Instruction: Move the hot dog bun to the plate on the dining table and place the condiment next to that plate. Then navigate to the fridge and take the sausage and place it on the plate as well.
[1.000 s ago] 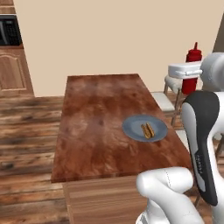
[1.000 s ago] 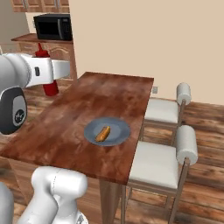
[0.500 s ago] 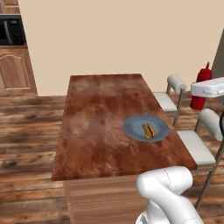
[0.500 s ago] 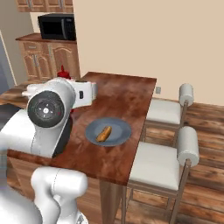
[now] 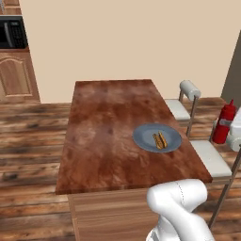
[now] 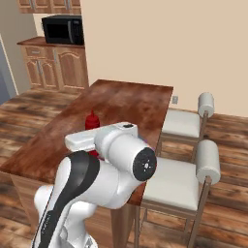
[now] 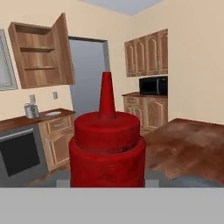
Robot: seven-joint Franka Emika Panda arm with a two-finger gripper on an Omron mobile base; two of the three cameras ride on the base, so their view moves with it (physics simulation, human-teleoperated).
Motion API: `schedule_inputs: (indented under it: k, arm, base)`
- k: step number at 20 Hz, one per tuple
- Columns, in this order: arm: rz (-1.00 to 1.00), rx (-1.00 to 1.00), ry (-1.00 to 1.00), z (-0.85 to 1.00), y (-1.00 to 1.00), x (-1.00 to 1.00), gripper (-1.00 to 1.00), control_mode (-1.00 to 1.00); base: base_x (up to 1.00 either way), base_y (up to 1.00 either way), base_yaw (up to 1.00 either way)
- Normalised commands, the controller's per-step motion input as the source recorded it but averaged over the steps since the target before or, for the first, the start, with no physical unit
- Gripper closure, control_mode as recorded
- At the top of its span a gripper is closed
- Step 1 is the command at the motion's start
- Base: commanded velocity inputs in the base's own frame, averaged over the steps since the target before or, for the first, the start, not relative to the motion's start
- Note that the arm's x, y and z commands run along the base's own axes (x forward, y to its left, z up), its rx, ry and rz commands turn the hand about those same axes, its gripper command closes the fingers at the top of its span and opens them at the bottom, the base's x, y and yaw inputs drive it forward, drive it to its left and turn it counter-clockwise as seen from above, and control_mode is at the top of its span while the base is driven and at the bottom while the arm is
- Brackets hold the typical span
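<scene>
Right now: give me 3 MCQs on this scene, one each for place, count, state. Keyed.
1. Where is the hot dog bun?
A. on the plate
B. on a chair
C. on the floor

2. How many white-cushioned chairs stand beside the dining table?
A. one
B. two
C. four

3. The condiment is:
A. lying on the table
B. upright, held in the tool
C. on the plate

Key: 1 A, bun lies on the blue-grey plate; 2 B, two chairs along one side; 3 B, bottle is upright at the arm's end, off the table.

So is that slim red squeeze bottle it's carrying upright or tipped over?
Upright. The slim red squeeze bottle stands vertical with its tapered cap pointing up, carried beside the glossy reddish-brown table.
</scene>
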Motion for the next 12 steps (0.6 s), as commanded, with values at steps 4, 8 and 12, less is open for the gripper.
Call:
schedule_inputs:
  k: [4, 8, 12]
  arm:
    - [0.33, 0.00, 0.00, -0.53, 0.00, 0.01, 1.00, -1.00]
    - [0.19, 0.00, 0.03, -0.56, 0.00, 0.08, 1.00, -1.00]
    - [0.09, 0.00, 0.00, -0.48, 0.00, 0.15, 1.00, -1.00]
  base:
    - [0.00, 0.00, 0.00]
    - [0.00, 0.00, 0.00]
    - [0.00, 0.00, 0.00]
